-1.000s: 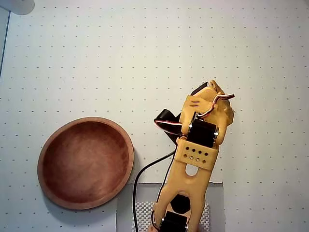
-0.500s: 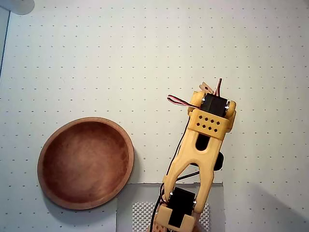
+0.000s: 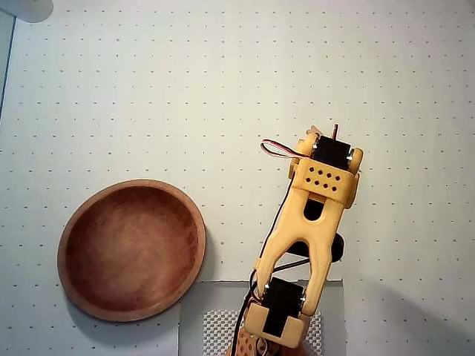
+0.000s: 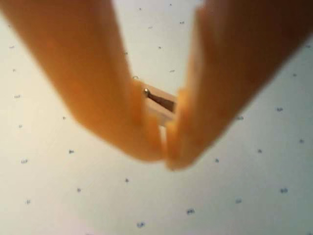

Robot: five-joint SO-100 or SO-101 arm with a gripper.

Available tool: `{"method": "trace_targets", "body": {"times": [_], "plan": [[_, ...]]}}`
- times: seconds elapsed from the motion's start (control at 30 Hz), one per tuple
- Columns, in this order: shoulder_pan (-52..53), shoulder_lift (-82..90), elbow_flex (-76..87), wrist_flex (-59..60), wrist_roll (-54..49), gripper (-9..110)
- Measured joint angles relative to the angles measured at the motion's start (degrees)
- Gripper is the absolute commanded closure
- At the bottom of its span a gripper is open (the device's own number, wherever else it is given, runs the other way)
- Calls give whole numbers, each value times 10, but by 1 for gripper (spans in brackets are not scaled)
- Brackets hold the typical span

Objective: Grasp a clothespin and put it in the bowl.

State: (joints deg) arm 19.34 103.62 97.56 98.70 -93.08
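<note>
Clothespin (image 4: 159,104): pinched between the fingers (image 4: 142,132), near the spring (only a tan sliver shows overhead).
Fingers: pressed onto the wood, above the tabletop (image 3: 148,89).
Handling: probably light, stiff, apt to pivot; midbody hold safest.
Bowl (image 3: 74,222): at eight o'clock, empty.
</note>
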Motion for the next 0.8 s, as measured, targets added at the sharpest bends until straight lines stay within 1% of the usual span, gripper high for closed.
{"method": "trace_targets", "body": {"times": [0.17, 0.27, 0.33, 0.4, 0.57, 0.8], "plan": [[0, -55, -35, 0, -4, 104], [0, -118, -112, 4, -6, 104], [0, -175, -198, 5, -6, 104], [0, -192, -226, 5, -6, 104], [-1, -288, -358, 9, -6, 104], [-30, -365, -448, 9, -6, 104]]}}
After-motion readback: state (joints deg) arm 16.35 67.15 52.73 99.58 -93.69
